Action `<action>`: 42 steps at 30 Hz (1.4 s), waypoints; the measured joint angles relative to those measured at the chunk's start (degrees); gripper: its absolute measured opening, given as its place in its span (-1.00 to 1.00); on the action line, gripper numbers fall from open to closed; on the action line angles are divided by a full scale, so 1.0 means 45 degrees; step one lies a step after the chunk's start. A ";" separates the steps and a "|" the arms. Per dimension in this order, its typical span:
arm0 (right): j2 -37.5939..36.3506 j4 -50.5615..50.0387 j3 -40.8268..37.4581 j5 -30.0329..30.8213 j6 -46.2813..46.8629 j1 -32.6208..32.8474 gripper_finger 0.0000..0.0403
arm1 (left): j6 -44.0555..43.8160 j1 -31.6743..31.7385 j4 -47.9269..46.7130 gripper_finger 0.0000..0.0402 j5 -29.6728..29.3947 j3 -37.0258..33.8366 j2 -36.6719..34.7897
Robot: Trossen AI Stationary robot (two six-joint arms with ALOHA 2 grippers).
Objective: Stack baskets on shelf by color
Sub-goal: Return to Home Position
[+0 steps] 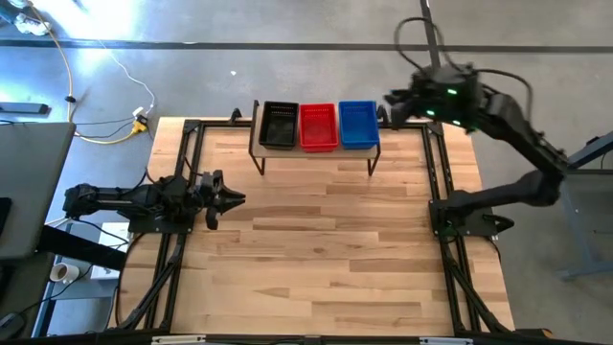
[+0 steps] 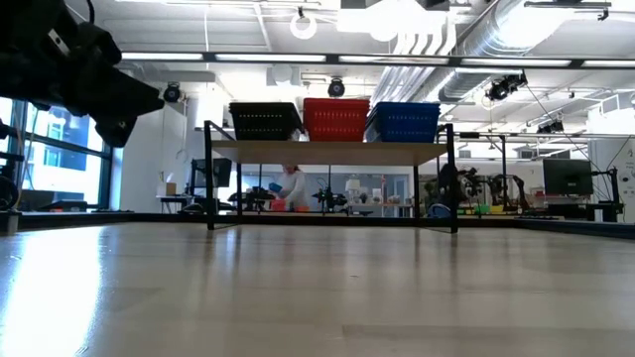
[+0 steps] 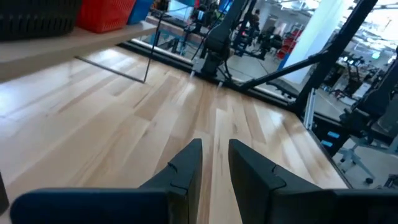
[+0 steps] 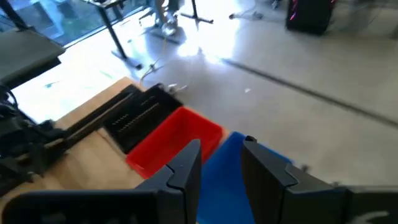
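The shelf (image 2: 327, 152) stands at the table's far edge on thin black legs. On its plank sit a black basket (image 1: 279, 125), a red basket (image 1: 318, 126) and a blue basket (image 1: 358, 125) side by side, resting on their bottoms. How many are nested in each I cannot tell. My right gripper (image 1: 388, 99) hovers raised just right of the blue basket (image 4: 224, 180), open by a narrow gap and empty. My left gripper (image 1: 239, 198) rests low at the table's left side, pointing right, fingers slightly apart (image 3: 216, 149), empty.
Black metal frame rails (image 1: 192, 172) run along the table's left and right edges. The wooden tabletop (image 1: 326, 249) spreads out in front of the shelf. The right arm's base (image 1: 469, 216) sits at the right edge. A person works in the room far behind the shelf (image 2: 293, 188).
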 joint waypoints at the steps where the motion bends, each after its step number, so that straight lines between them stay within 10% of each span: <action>1: -0.0328 -0.0241 0.0000 0.0313 -0.0228 0.0011 -0.51 | 0.0045 0.0000 -0.0048 -0.64 0.0015 0.0000 0.0000; 7: -0.2262 -0.1451 -0.0295 0.1999 -0.0310 0.1047 -0.51 | 0.0055 0.0000 -0.0028 -0.64 0.0015 0.0000 0.0000; 12: -0.4826 0.0565 -0.4111 0.3084 0.0152 0.2774 -0.51 | 0.0058 0.0000 -0.0028 -0.64 0.0003 0.0000 0.0001; 27: -1.0831 0.7153 -1.3356 0.1479 -0.0342 0.5638 -0.51 | 0.0037 0.0000 -0.0033 -0.64 -0.0006 0.0005 0.0005; 42: -1.4494 0.8785 -1.7317 -0.0162 -0.1120 0.7803 -0.51 | 0.0037 0.0000 -0.0035 -0.64 -0.0006 0.0015 0.0005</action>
